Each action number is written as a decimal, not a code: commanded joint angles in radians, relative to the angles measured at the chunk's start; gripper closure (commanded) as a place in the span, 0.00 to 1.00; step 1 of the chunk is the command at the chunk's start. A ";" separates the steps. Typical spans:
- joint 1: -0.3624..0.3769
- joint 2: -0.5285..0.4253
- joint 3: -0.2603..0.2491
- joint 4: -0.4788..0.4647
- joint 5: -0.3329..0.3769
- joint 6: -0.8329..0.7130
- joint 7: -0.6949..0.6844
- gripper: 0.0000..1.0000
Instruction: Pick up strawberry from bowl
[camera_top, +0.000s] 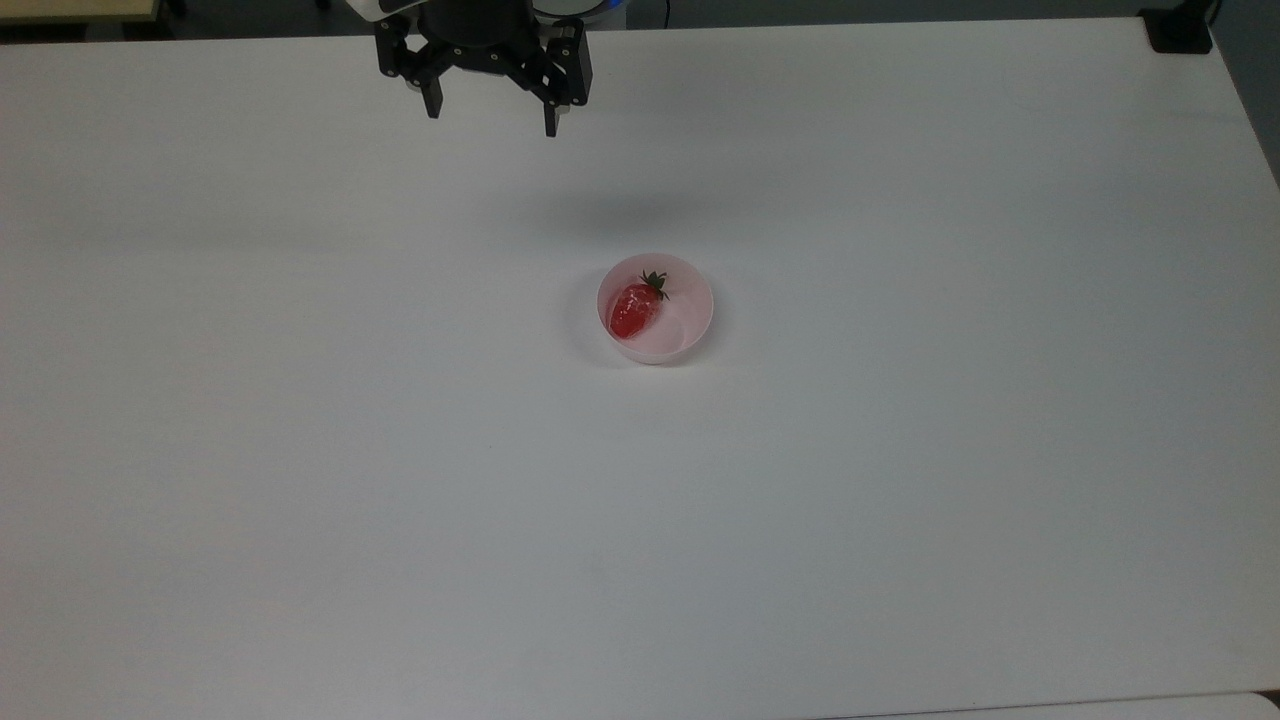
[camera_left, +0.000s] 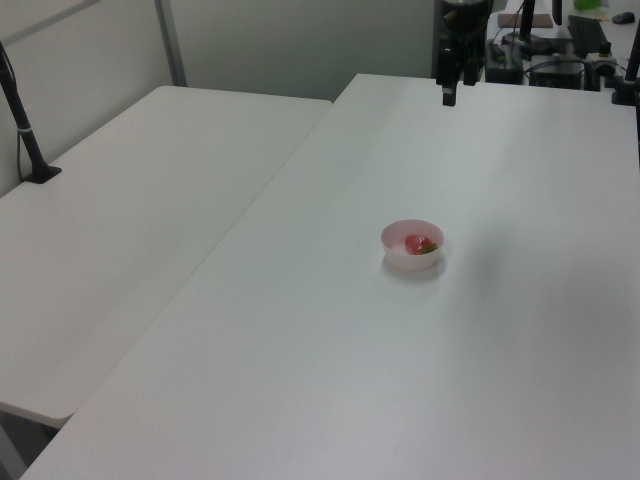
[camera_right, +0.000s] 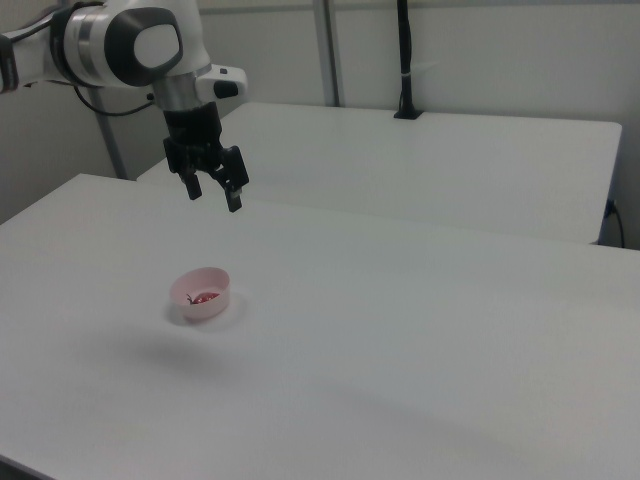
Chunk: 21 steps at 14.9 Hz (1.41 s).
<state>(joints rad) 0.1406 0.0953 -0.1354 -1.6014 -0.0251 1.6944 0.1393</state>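
Top view: high above, looking steeply down on the white tabletop (camera_top: 900, 480). Left view and right view: lower, oblique, from opposite sides. All three share the small pale pink plastic bowl (camera_top: 690, 330) (camera_left: 400, 257) (camera_right: 215, 298) mid-tabletop.
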 joint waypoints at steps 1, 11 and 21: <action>0.005 0.001 -0.004 0.012 0.011 -0.024 -0.007 0.00; 0.100 0.069 -0.003 -0.012 0.054 0.098 0.215 0.00; 0.197 0.293 -0.003 -0.087 0.086 0.378 0.326 0.15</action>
<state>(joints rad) 0.3163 0.3674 -0.1292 -1.6438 0.0417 2.0063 0.4444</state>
